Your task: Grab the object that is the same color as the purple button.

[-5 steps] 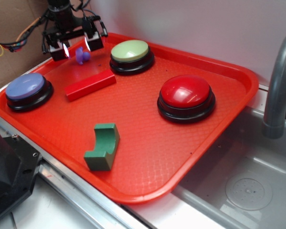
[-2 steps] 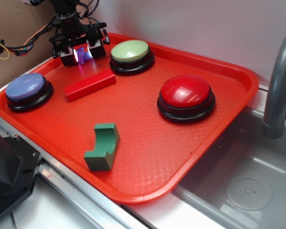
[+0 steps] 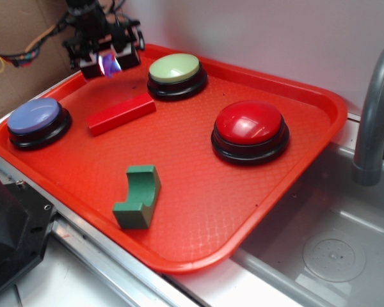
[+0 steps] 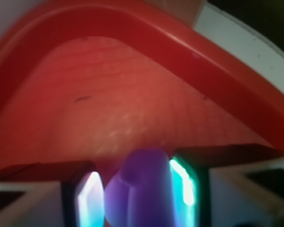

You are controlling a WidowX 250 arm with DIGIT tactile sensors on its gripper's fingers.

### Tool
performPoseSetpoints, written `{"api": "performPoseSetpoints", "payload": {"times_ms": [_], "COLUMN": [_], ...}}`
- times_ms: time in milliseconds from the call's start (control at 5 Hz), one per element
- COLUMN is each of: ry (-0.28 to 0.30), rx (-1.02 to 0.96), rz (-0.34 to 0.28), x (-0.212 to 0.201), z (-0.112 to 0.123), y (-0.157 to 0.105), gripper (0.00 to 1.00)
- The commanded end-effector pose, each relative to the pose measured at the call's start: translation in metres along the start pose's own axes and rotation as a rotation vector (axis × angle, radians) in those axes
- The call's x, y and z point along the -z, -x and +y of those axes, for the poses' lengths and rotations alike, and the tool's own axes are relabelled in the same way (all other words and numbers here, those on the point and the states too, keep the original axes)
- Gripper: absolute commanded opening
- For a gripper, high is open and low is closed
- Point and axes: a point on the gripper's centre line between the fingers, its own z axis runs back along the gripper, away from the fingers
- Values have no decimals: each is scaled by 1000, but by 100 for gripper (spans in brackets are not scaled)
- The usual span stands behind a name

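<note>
At the upper left of the exterior frame, the claw [image 3: 106, 62] sits above the far corner of the red tray [image 3: 307, 115], clamped on the purple piece [image 4: 142, 189]. Wrist view shows it lodged between both pads, its rounded, smooth plastic body running up the frame. Matching lavender button [image 3: 35, 118], glossy dome on black base, lies lower left.

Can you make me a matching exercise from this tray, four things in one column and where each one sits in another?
1. purple piece
2. purple button
3. green arch block
4. red block

A. near the tray's front edge
B. between the gripper's fingers
C. left side of the tray
D. between the purple and green buttons

Pairs: 1-B, 2-C, 3-A, 4-D
</note>
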Motion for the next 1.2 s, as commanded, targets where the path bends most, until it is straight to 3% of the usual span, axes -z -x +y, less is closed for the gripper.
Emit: {"api": "performPoseSetpoints", "payload": {"times_ms": [0, 200, 400, 600, 800, 1000], "ry": [163, 173, 220, 180, 144, 90], "rx": [189, 289, 373, 462, 527, 526], "rz": [-23, 23, 104, 189, 229, 307], "x": [-83, -94, -98, -97, -95, -103], "z": [-9, -14, -9, -4, 0, 2], "y": [37, 66, 103, 124, 132, 115], "gripper": [0, 0, 0, 0, 0, 100]}}
